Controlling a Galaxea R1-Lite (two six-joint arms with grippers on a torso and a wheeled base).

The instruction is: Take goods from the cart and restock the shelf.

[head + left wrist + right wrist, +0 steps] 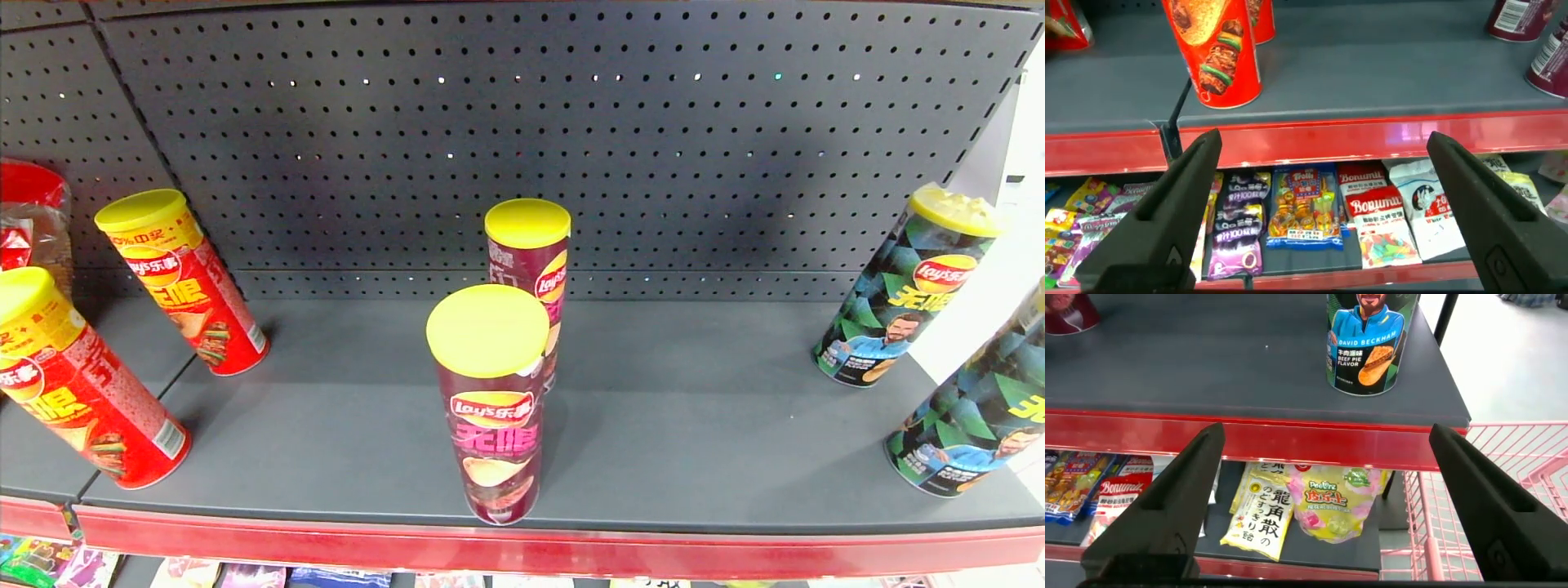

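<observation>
Grippers: your left gripper (1324, 139) and right gripper (1327, 429) both sit low before the red shelf lip (571, 547). The fingers (1167, 212) of each are spread wide with nothing between them.
Step in hand: with both grippers bare, I judge you are at the fetch, so go to the cart before anything else.
Cart: the pink wire cart (1503, 527) stands off the shelf's right end, lower than the board. What lies in it is out of sight, so look before you reach. Your right arm is the nearer one.
Lower shelf: sweets packets (1306, 204) lie close under the lip. Draw the arms back clear of them before you turn.
Shelf board: the grey shelf board (694, 408) has open room on each side of the middle pair, which is where new stock belongs.
Front row: a red chip canister (82, 392) stands at the left, a maroon chip canister (494, 408) in the middle and a green-and-black chip canister (971, 408) at the right, all near the lip. These tall tubes would tip easily, so come in above the lip and between them, not across them.
Back row: a second red canister (184, 278), a second maroon canister (531, 261) and a second green-and-black canister (898, 294) stand behind their fellows. The maroon two are very close, and whether they touch I cannot tell.
Sorting: match each new tube to its colour group and set it down upright.
Grip: take a canister round the middle of its body, not by the yellow lid.
Backing: the pegboard panel (490, 122) closes the shelf behind, so stop short of it.
</observation>
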